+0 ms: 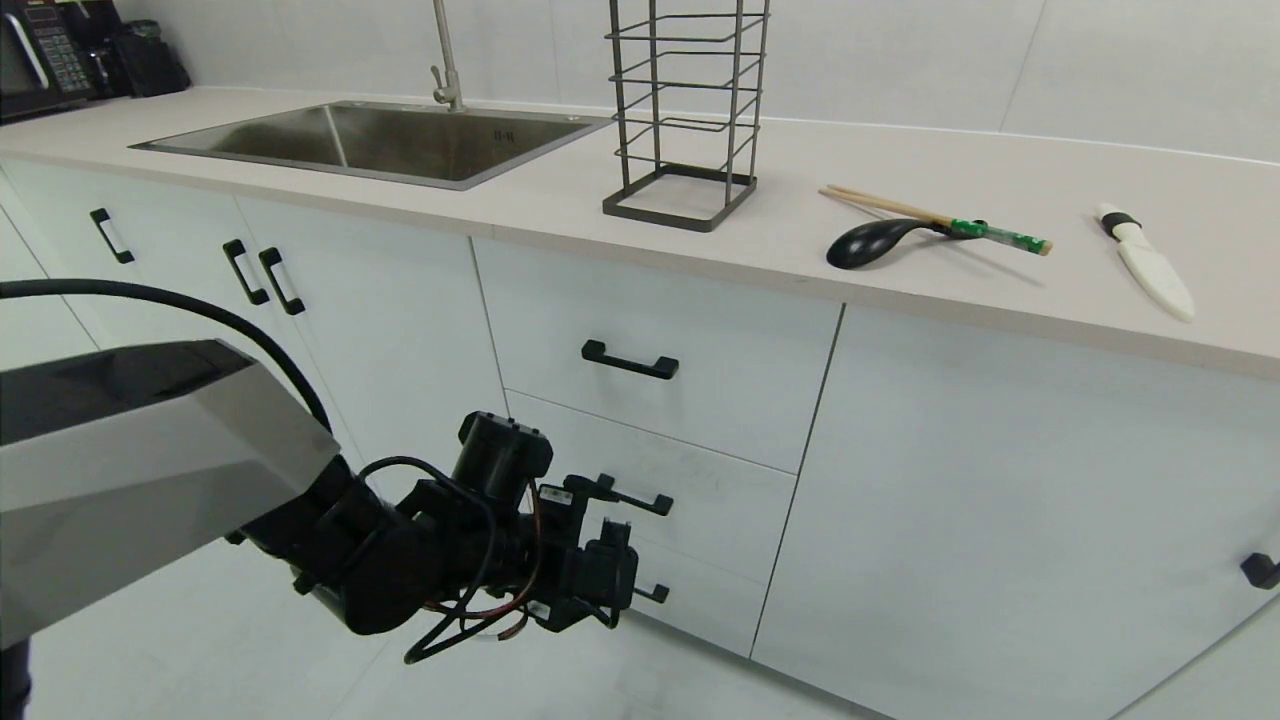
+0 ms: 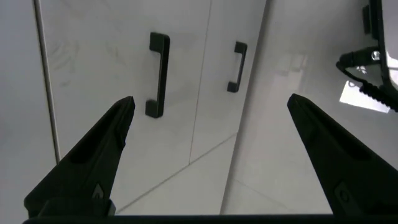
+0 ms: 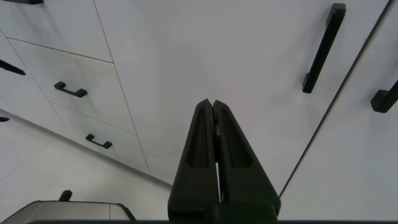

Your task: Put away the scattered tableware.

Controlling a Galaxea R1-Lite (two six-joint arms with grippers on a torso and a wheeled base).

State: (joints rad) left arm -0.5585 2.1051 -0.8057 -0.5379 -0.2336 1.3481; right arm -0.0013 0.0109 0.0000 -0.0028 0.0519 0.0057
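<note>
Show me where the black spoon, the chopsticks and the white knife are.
black spoon [image 1: 866, 244]: head view, on its bowl.
chopsticks [image 1: 890, 205]: head view, on the bare wooden part.
white knife [image 1: 1156, 272]: head view, on the white blade end.

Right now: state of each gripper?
Left gripper: open, holding nothing.
Right gripper: closed, holding nothing.

Black spoon [image 1: 865, 245] lies bowl toward the countertop [image 1: 560, 215] front edge, its handle meeting the green-tipped ends of a wooden chopsticks pair [image 1: 900, 208] lying flat behind it, and a white knife [image 1: 1155, 268] with a black band lies flat further right.
</note>
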